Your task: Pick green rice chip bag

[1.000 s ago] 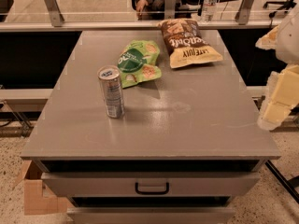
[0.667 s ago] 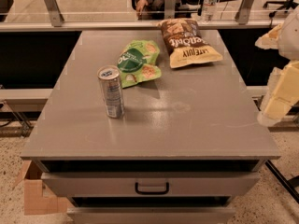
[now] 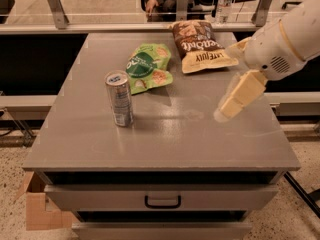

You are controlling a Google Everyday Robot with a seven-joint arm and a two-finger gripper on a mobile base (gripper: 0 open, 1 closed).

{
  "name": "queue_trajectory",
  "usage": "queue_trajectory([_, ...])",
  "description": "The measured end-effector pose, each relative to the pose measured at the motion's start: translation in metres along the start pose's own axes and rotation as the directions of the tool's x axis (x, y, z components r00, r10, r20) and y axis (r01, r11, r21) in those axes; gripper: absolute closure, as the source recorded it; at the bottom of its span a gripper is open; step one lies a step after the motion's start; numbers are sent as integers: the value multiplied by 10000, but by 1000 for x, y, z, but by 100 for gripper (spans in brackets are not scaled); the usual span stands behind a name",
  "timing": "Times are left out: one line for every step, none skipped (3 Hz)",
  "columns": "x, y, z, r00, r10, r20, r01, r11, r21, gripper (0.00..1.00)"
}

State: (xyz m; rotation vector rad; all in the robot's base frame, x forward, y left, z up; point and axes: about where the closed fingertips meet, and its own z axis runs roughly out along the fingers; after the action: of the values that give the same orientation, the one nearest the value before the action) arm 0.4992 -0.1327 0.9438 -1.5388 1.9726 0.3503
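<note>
The end effector (image 3: pixel 239 95), open or closed I cannot tell, hangs over the table (image 3: pixel 165 144), apparently mid-approach, as the green rice chip bag (image 3: pixel 148 67) lies ungrasped well to its left.

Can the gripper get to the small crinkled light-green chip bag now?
Probably yes. The gripper hovers over the right of the grey table, with only bare top between it and the light-green bag; the silver can and brown chip bag sit off that line.
</note>
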Motion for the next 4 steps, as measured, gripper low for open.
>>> queue_trajectory([-13,-22,29,9951,446,884,-508,9963,692,0])
queue_trajectory([-22,-55,57,9833,970,1537,-1190,9828,1411,0])
queue_trajectory([-28,-68,60,9779,1045,1812,-1372,9743,1785,0])
queue_trajectory([-16,-73,69,9809,1367,1383,-1601,9714,1756,0])
